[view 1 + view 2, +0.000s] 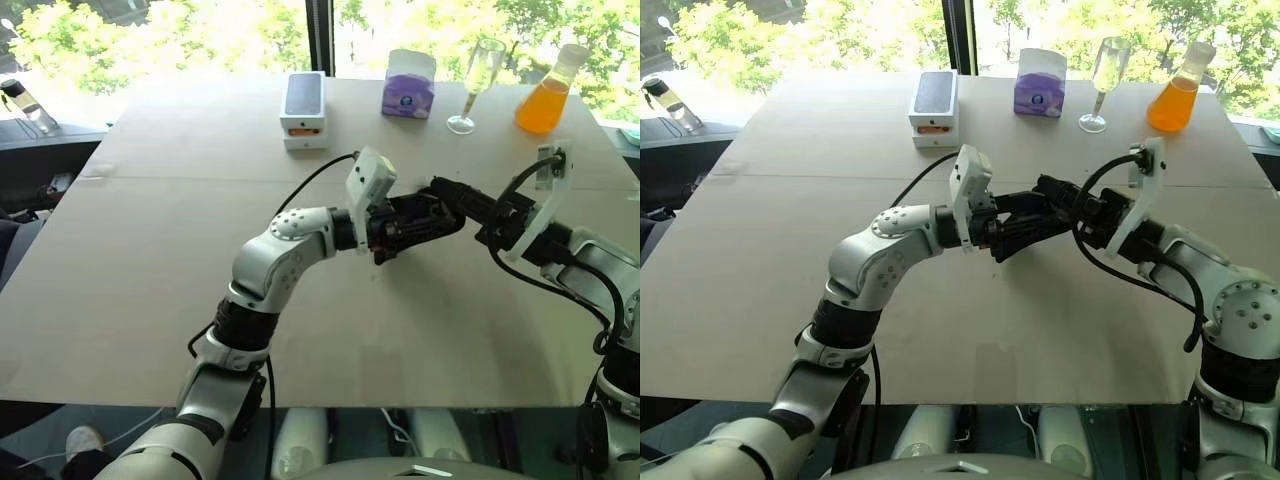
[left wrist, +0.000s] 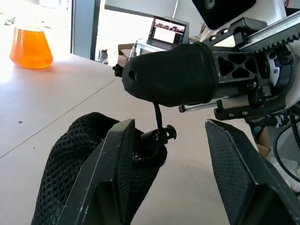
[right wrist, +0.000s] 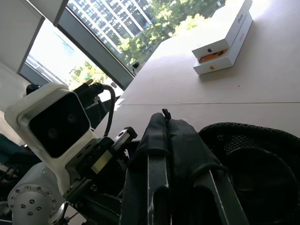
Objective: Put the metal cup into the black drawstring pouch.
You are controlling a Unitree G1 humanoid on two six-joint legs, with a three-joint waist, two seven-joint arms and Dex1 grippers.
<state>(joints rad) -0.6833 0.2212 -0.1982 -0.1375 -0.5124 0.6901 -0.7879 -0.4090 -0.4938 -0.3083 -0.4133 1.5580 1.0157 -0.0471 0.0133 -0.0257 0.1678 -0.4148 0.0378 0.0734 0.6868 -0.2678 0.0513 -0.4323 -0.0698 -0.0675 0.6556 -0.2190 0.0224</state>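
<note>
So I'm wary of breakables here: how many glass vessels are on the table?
2, both at the far right edge: a tall stemmed glass and, right of it, a flask of orange liquid. None else shows.

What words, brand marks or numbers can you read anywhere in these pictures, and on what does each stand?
"iPhone", only just legible, on the side of the upper phone box; an apple logo on its end.
Purple tissue pack: round label, too small to read.
Laptop screen in the background: blurred, unreadable.

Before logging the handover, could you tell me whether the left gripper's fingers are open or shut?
Open: the left gripper shows a clear gap between its fingers, with the table visible through it.
</note>
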